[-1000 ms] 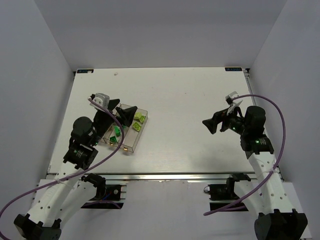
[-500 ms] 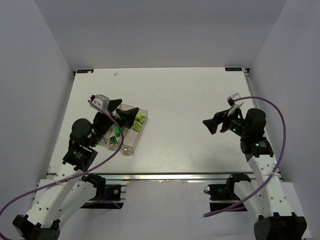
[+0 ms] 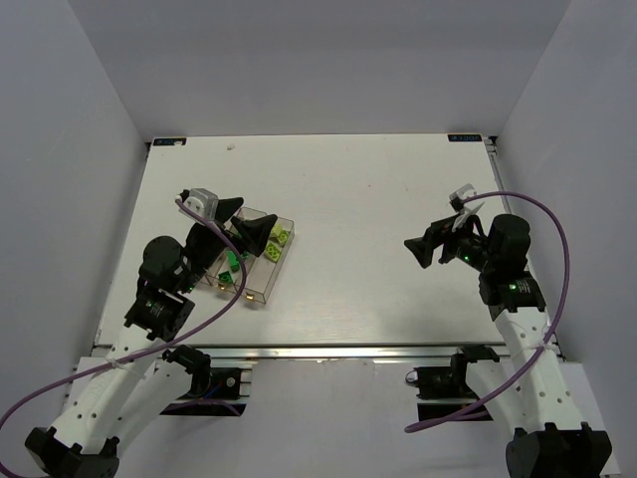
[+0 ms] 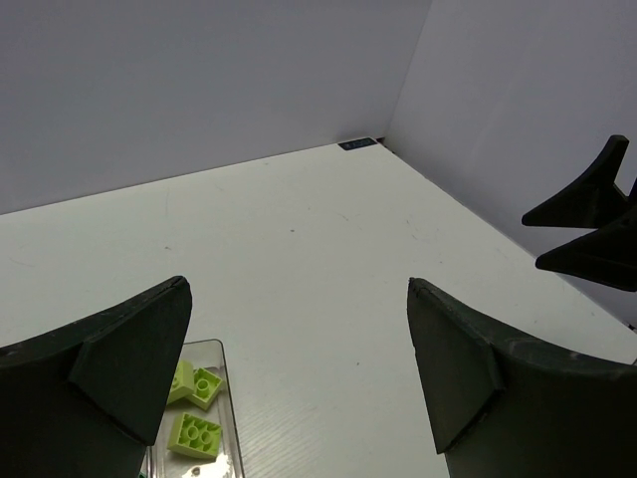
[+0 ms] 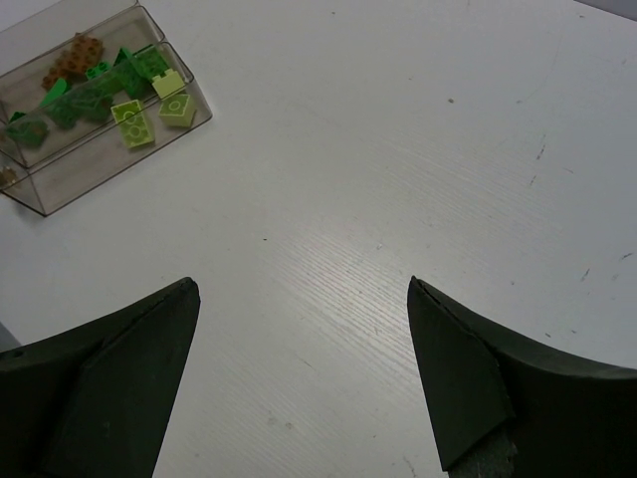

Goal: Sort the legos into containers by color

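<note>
1. Left gripper (image 3: 242,219) hovers above the far end of the containers (image 3: 259,289), jaws spread wide and empty.
2. All the legos I can find lie inside the containers: lime bricks (image 5: 132,121), green bricks (image 5: 75,100), orange-brown bricks (image 5: 75,55). I spot none loose on the bench (image 3: 368,189).
3. My read: sorting is near its end, and the colours need checking. For any re-pick, I would narrow the jaws first, drop straight down between the walls and pinch one brick only.
4. Right gripper (image 3: 413,251) hangs well apart from the containers, jaws wide and empty.
5. Hard to make out:
   - The clear dividers blur together, so I cannot tell whether green and lime share a compartment.
   - The left arm hides part of the row from above.
   - The left wrist view cuts the row to one corner.
</note>
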`<action>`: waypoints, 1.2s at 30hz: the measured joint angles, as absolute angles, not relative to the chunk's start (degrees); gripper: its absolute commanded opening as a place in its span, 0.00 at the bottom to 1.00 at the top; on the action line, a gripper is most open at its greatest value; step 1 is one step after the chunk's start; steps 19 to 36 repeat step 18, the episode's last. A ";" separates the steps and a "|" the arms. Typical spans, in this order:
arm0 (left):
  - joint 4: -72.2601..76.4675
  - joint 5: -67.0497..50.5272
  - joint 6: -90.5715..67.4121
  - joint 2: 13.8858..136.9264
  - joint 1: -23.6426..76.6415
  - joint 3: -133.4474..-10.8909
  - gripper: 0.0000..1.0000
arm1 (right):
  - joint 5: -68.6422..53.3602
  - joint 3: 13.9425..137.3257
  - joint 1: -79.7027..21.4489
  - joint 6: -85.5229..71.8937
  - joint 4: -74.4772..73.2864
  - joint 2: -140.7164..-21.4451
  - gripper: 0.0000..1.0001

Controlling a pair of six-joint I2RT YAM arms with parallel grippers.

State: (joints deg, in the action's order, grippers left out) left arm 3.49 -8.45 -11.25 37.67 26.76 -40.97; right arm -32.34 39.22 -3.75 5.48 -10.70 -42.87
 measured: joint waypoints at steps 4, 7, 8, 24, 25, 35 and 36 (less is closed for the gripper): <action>3.49 -8.45 -11.25 37.67 26.87 -40.97 0.98 | -32.36 39.22 -3.64 6.24 -10.70 -43.11 0.89; 3.49 -8.45 -11.25 37.67 26.87 -40.97 0.98 | -32.38 39.22 -3.09 6.55 -10.70 -43.24 0.89; 3.49 -8.43 -11.25 37.67 26.87 -40.97 0.98 | -32.45 39.22 -2.92 6.61 -10.70 -43.24 0.89; 3.46 -8.43 -11.22 37.82 26.87 -40.97 0.98 | -33.47 39.05 -0.89 6.63 -10.48 -43.51 0.89; 3.46 -8.43 -11.22 37.82 26.87 -40.97 0.98 | -33.47 39.05 -0.89 6.63 -10.48 -43.51 0.89; 3.46 -8.43 -11.22 37.82 26.87 -40.97 0.98 | -33.47 39.05 -0.89 6.63 -10.48 -43.51 0.89; 3.46 -8.43 -11.22 37.82 26.87 -40.97 0.98 | -33.47 39.05 -0.89 6.63 -10.48 -43.51 0.89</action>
